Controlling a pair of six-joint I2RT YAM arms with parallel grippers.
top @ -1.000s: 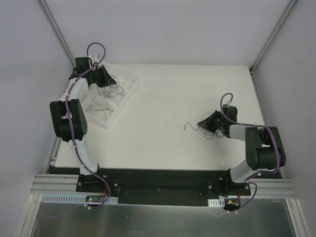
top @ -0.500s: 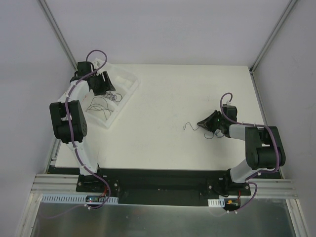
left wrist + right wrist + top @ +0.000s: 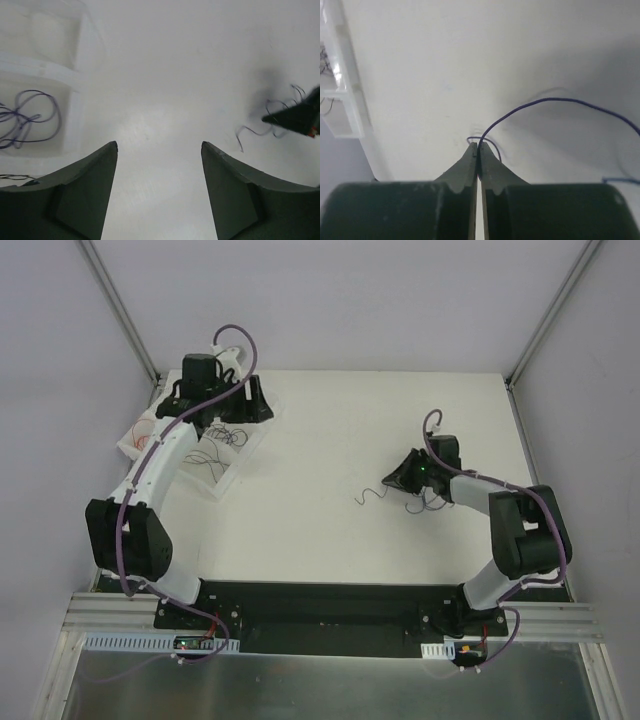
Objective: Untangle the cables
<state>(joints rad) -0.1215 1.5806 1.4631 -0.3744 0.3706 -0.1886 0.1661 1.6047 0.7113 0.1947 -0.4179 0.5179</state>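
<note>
Two tools share the job. The right tool (image 3: pixel 478 145) is pinched shut on one thin dark cable (image 3: pixel 540 102), most likely so it can drag it out of the small heap of cables (image 3: pixel 432 506) beside it on the white surface (image 3: pixel 330 440). The left tool (image 3: pixel 159 145) is wide open with nothing in it, hovering by the tray (image 3: pixel 79 95), where other cables (image 3: pixel 35 112) lie in loops.

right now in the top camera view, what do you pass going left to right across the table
red cables in the tray's left end → dark cables in the tray → left gripper, open → loose cable → right gripper, shut on that cable
</note>
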